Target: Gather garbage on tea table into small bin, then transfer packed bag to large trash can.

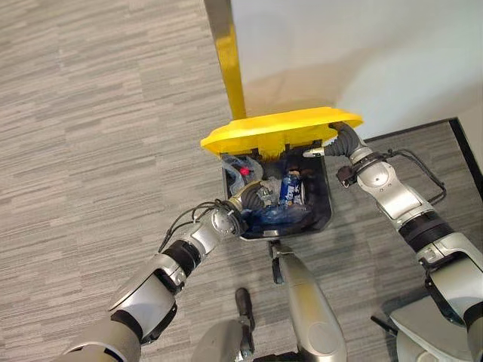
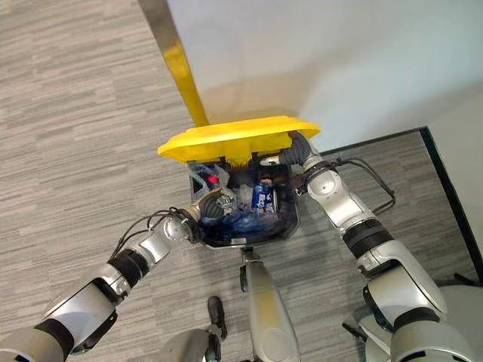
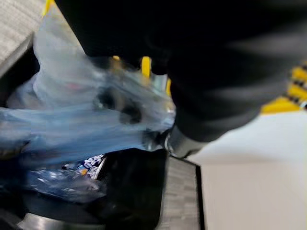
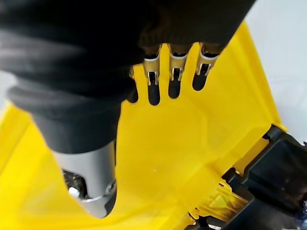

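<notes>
Glossy yellow plastic lid (image 4: 182,158) (smooth), crinkly translucent bag (image 3: 72,110), matt woven carpet (image 1: 90,136).

No text, label, number or sign can be read anywhere. A blue packet (image 1: 290,188) lying in the black bin (image 1: 326,205) carries light print, at about the bin's 12 o'clock, but the marks are too small to make out. In the left wrist view a patch of dark-and-white print (image 3: 91,164) shows through the clear blue bag (image 3: 72,129), blurred beyond reading. The yellow lid (image 4: 192,143) is plain on its underside, with no lettering on it.
</notes>
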Motion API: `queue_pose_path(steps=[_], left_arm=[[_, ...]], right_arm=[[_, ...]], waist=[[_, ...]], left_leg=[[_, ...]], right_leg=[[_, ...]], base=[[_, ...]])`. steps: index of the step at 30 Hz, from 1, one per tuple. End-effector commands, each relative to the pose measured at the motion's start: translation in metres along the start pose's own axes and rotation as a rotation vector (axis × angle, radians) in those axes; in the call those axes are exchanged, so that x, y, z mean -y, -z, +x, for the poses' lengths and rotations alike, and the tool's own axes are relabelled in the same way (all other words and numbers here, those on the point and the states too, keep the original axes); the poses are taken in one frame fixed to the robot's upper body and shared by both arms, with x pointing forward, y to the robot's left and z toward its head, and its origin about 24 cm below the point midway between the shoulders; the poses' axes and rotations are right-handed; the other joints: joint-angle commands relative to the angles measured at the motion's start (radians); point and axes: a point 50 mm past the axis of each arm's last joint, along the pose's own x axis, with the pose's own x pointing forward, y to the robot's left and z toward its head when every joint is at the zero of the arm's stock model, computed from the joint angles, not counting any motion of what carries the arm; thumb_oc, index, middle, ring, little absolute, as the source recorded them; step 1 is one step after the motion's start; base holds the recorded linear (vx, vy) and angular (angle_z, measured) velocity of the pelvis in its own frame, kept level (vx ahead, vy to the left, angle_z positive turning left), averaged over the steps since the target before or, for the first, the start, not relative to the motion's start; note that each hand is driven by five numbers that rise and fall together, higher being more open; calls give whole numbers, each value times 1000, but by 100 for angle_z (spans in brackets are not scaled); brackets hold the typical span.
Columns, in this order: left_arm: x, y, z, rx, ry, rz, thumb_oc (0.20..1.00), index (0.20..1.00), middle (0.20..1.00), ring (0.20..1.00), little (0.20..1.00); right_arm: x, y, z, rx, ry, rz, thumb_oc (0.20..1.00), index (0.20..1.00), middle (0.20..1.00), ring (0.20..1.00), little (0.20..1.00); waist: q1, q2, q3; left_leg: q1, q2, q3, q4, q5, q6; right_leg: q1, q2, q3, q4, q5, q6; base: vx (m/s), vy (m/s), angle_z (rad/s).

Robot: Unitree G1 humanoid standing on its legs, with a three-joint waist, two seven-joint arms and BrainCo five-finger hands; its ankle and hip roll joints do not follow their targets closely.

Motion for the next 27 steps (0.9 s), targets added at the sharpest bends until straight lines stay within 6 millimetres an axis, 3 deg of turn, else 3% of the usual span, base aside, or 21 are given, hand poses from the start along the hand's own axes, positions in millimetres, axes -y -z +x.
queue_pose_path(steps=[1,9,15,24,25,27], left_arm=[[-7,-11,2,62,-57,91,1000,1000,1000,1000,1000],[-10,0,-6,40,-89,122,1000,1000,1000,1000,1000],[-7,20,-32,28,-158,-87,1000,1000,1000,1000,1000],[-7,95,-124,-181,-301,-308,1000,1000,1000,1000,1000],[-5,121,-157,-295,-342,-345,1000,1000,1000,1000,1000],[6,144,-186,-415,-410,-463,1000,1000,1000,1000,1000]], right_arm=[[3,-41,9,198,69,52,1000,1000,1000,1000,1000],[-14,-35,0,196,27,107,1000,1000,1000,1000,1000],[-23,-4,-21,97,25,162,1000,1000,1000,1000,1000],[-42,54,-80,-108,13,266,1000,1000,1000,1000,1000],[-48,70,-96,-174,-1,278,1000,1000,1000,1000,1000],[-52,88,-116,-256,-8,276,1000,1000,1000,1000,1000]], waist=[[14,-32,-44],[20,-13,-61],[45,-26,-91],[124,-84,-123],[148,-94,-128],[161,-92,-143]], left_leg=[[80,-49,-20,99,-187,19],[105,-43,-26,81,-186,18],[118,-40,-39,91,-188,16],[128,-69,-38,164,-206,30],[107,-95,-38,191,-192,43],[113,-103,-32,161,-153,49]], right_leg=[[-39,-77,-10,-195,220,141],[-38,-81,-19,-182,216,141],[6,-96,-32,-216,229,146],[127,-131,-73,-315,277,168],[155,-136,-90,-342,271,176],[159,-135,-103,-330,250,180]], base=[[8,-17,-4],[0,0,0],[-45,-22,12],[-96,12,10],[-190,118,-7],[-182,128,-21]])
